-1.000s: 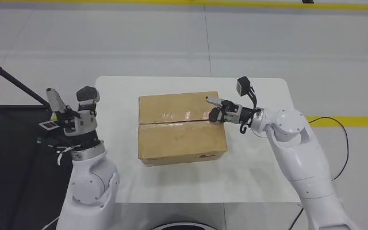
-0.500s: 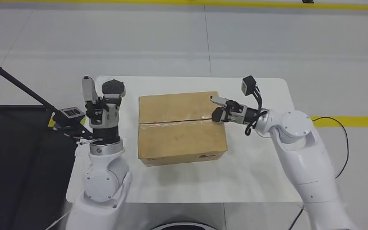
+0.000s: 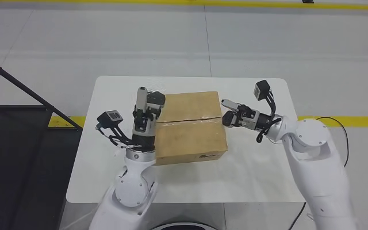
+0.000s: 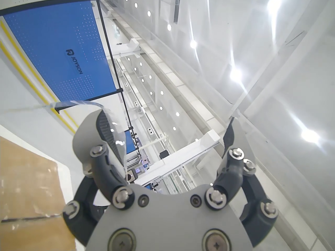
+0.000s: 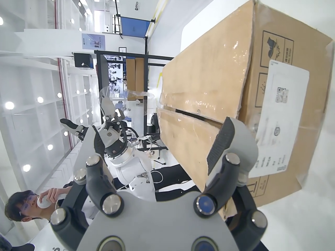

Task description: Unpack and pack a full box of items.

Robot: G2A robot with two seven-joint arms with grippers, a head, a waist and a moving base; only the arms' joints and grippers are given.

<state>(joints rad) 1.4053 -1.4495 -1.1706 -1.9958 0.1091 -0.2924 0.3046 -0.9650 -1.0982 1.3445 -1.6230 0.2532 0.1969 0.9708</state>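
Observation:
A brown cardboard box [image 3: 190, 129] lies in the middle of the white table [image 3: 253, 172]. The seam between its top flaps [image 5: 199, 114] stands slightly parted. My left gripper [image 3: 148, 96] is raised over the box's left end and points upward. It is open [image 4: 167, 124], with a strip of clear tape [image 4: 78, 103] clinging to one finger; the box [image 4: 26, 178] lies beneath it. My right gripper [image 3: 225, 111] hovers just off the box's right end, open [image 5: 159, 144] and holding nothing. The white label [image 5: 282, 121] on that end faces it. The curled tape [image 5: 123, 93] also shows past the box.
Bare table surface lies in front of the box and to its right [image 3: 259, 92]. A black mat [image 3: 29, 161] and a slanted black pole [image 3: 34, 92] lie left of the table. A yellow floor line [image 3: 333, 121] runs at the right.
The left arm has swung from the table's left edge to above the box's left end. The right gripper has drawn back to the right, off the box top.

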